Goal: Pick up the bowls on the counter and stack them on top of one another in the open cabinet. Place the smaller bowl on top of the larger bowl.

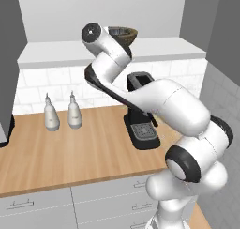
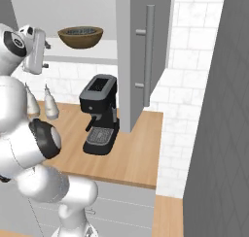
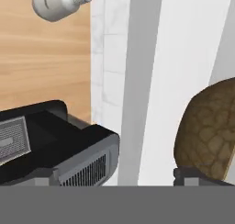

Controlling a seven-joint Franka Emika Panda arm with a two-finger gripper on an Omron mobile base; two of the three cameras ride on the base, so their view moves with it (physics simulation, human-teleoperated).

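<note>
from the left, the robot's arm point(image 1: 140, 94) covers the left part of the larger bowl point(image 1: 125, 34) on the open cabinet point(image 1: 56, 52) shelf, but the rest of it shows. it also hides the upper part of the coffee machine point(image 1: 142, 129). in the hand view the bowl's brown wall point(image 3: 209, 129) is cut off by the right edge, the machine point(image 3: 55, 145) by the left, and one white bottle point(image 3: 57, 2) by the top. from the right, whatever sits inside the bowl point(image 2: 80, 37) is too small to tell, and the arm partly hides the two bottles point(image 2: 48, 105).
</note>
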